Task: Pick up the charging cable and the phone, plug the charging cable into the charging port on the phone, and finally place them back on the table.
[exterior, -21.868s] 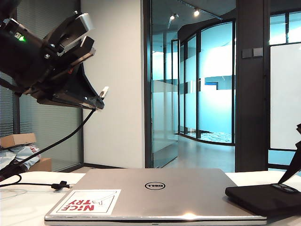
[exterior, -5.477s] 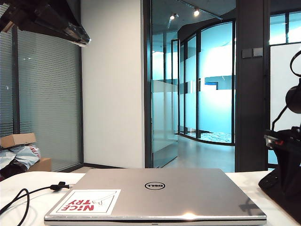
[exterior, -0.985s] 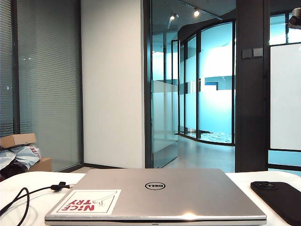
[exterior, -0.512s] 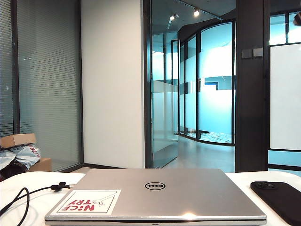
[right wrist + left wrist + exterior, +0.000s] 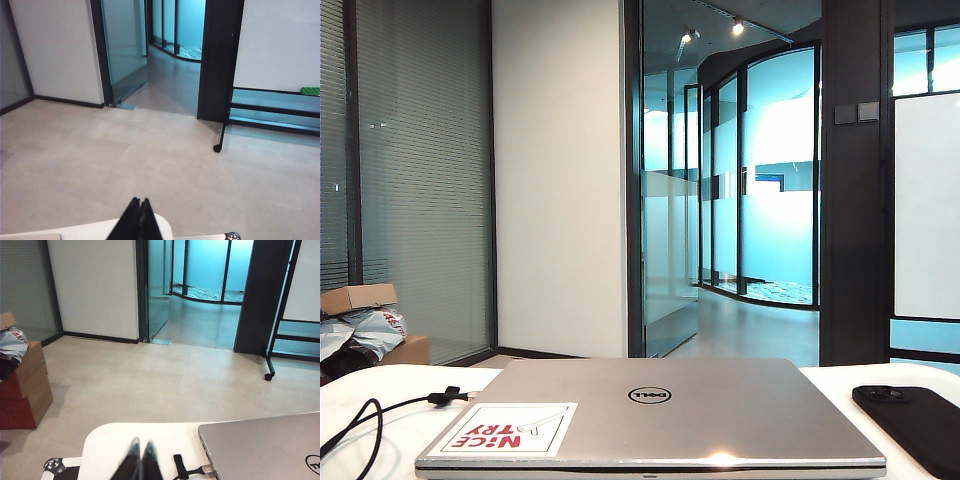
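Both pincers, left gripper (image 5: 140, 460) and right gripper (image 5: 139, 219), are pressed together, empty and retracted, since the thin black charging cable (image 5: 375, 412) and flat matte-black phone (image 5: 915, 425) lie released ahead on the white table (image 5: 380, 440), apart.

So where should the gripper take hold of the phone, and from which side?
Judging by its pose, grip the phone across its narrow width, coming from above: it lies flat on the table, right of the laptop, so only its long edges offer purchase.
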